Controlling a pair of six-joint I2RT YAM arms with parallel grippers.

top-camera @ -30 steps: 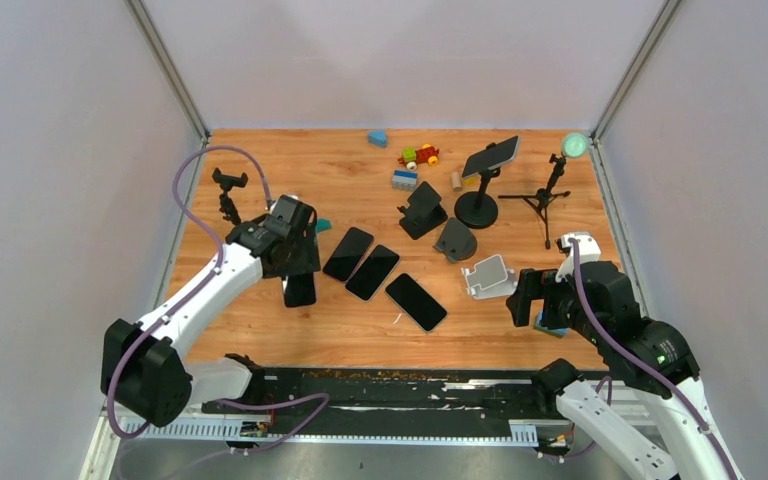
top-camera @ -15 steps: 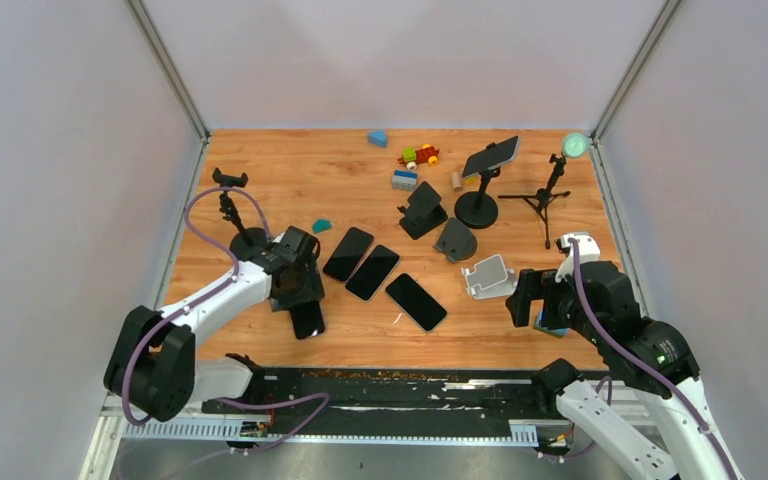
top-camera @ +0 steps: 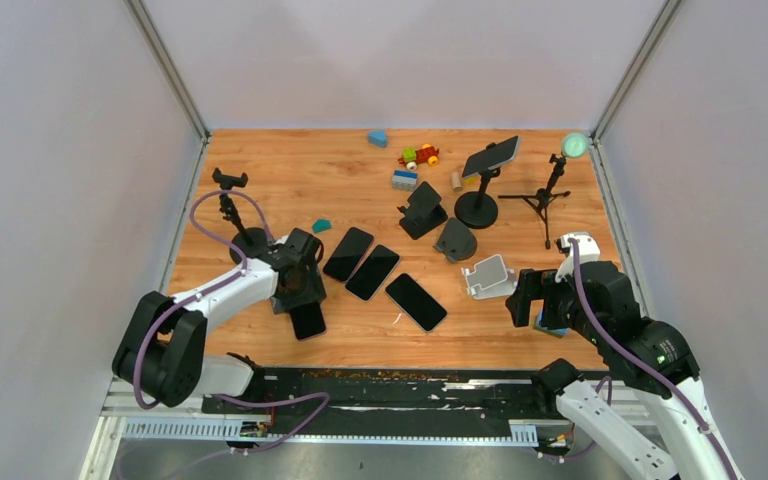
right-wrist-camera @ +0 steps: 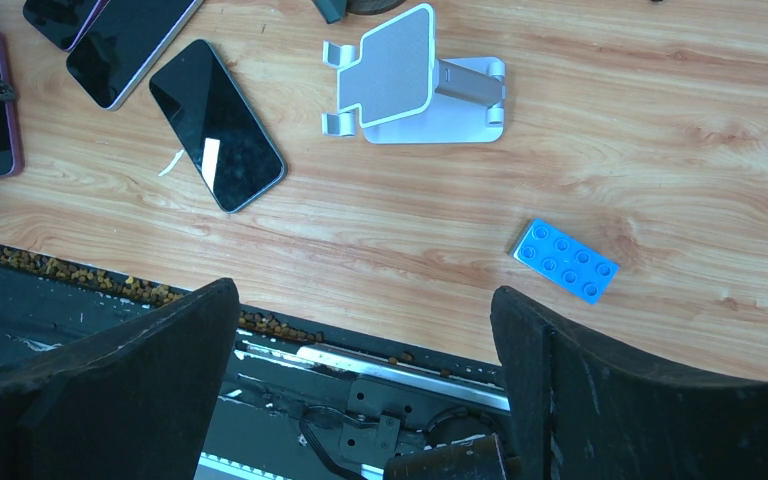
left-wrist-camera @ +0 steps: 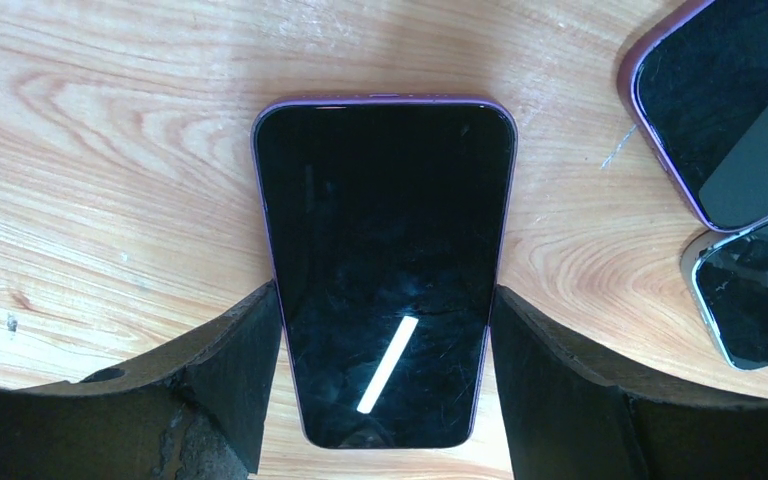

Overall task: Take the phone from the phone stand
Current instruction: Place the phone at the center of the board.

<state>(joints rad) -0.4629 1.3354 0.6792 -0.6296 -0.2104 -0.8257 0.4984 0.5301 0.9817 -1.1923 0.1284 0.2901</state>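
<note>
A dark phone with a purple rim (top-camera: 307,320) (left-wrist-camera: 385,240) lies flat on the wooden table, screen up. My left gripper (top-camera: 303,305) (left-wrist-camera: 385,300) is opening around it, one finger against each long edge. Behind and left of it stands a thin black phone stand (top-camera: 228,200) with an empty clamp on top. A second phone (top-camera: 491,156) rests tilted on a round-based black stand (top-camera: 477,208) at the back right. My right gripper (top-camera: 526,297) (right-wrist-camera: 365,295) hovers open over the table's near right edge, holding nothing.
Three more phones (top-camera: 348,253) (top-camera: 372,272) (top-camera: 416,301) lie side by side mid-table. A white folding stand (top-camera: 488,277) (right-wrist-camera: 415,75), two black stands (top-camera: 423,210) (top-camera: 455,240), a small tripod (top-camera: 545,200), toy blocks (top-camera: 418,156) and a blue brick (right-wrist-camera: 564,260) are scattered about.
My left gripper carried the phone toward the near edge and down onto the table, then stayed almost still. The right arm has not moved.
</note>
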